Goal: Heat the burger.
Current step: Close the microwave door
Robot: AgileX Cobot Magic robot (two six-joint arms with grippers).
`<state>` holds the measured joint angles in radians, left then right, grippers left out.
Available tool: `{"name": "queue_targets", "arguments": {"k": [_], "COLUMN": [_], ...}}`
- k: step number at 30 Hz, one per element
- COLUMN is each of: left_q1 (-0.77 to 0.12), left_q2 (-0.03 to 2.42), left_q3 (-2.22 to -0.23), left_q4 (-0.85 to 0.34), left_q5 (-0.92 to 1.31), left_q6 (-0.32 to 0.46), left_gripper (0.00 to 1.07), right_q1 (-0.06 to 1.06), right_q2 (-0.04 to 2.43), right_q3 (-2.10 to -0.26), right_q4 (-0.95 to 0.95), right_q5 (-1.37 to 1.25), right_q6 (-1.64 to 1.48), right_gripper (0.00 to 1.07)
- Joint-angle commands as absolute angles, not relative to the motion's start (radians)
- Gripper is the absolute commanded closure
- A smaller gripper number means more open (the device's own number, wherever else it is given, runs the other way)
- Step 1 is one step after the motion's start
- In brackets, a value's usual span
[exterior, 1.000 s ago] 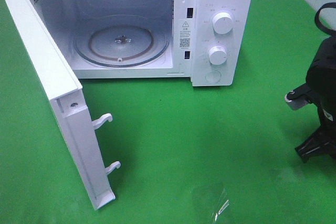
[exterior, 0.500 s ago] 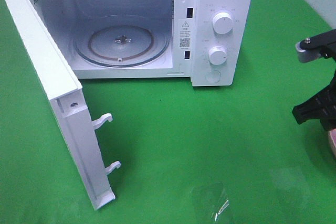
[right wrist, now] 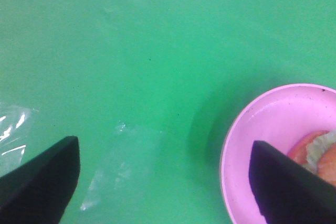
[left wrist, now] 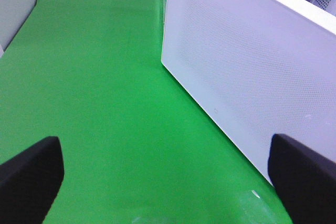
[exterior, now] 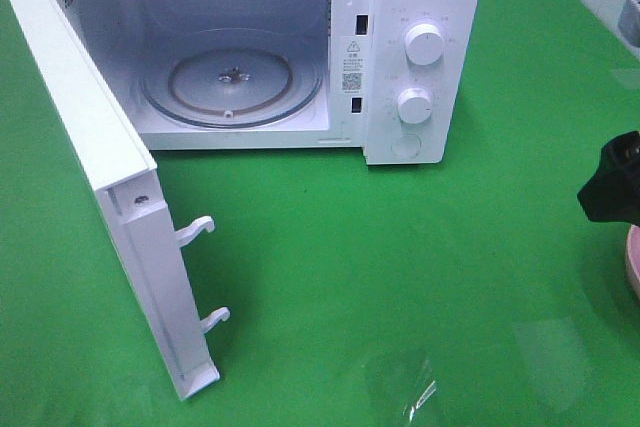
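Note:
The burger [right wrist: 321,153] shows only as a sliver of brown bun and green lettuce at the edge of the right wrist view, on a round pink plate [right wrist: 262,140]. The plate's rim [exterior: 633,265] just shows at the right edge of the exterior view. My right gripper [right wrist: 164,150] is open and empty above the green cloth, beside the plate; a black part of it [exterior: 612,192] shows at the right edge. My left gripper [left wrist: 164,153] is open and empty, facing the outer face of the microwave door [left wrist: 252,77]. The white microwave [exterior: 400,47] stands open.
The open door [exterior: 120,207] juts toward the front left, its two latch hooks [exterior: 200,229] pointing right. A glass turntable [exterior: 232,77] lies inside. Two knobs [exterior: 424,45] sit on the right panel. Clear plastic film [exterior: 405,392] lies on the cloth at the front.
My right arm has drawn back toward the right edge of the exterior view, so only a small black part shows. The plate's pink rim has come into view below it.

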<state>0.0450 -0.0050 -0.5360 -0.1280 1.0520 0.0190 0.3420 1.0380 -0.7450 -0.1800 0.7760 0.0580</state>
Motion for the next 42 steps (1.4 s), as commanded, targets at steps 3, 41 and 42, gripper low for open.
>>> {"name": "queue_targets", "arguments": {"k": [3, 41, 42], "left_q1": [0.049, 0.049, 0.049], "left_q2": [-0.020, -0.020, -0.020], "left_q3": [-0.533, -0.533, -0.533], "left_q4": [-0.131, -0.131, -0.131], "left_q5": [1.039, 1.039, 1.039], "left_q6": [0.022, 0.022, 0.022], "left_gripper": [0.09, 0.09, 0.09], "right_q1": [0.340, 0.124, 0.124], "right_q2": [0.956, 0.220, 0.220], "right_q3": [-0.744, -0.516, -0.516], "right_q4": [-0.137, -0.095, -0.095], "right_q5": [0.885, 0.855, 0.855], "right_q6": [0.050, 0.051, 0.051], "right_gripper": [0.28, 0.31, 0.31]}}
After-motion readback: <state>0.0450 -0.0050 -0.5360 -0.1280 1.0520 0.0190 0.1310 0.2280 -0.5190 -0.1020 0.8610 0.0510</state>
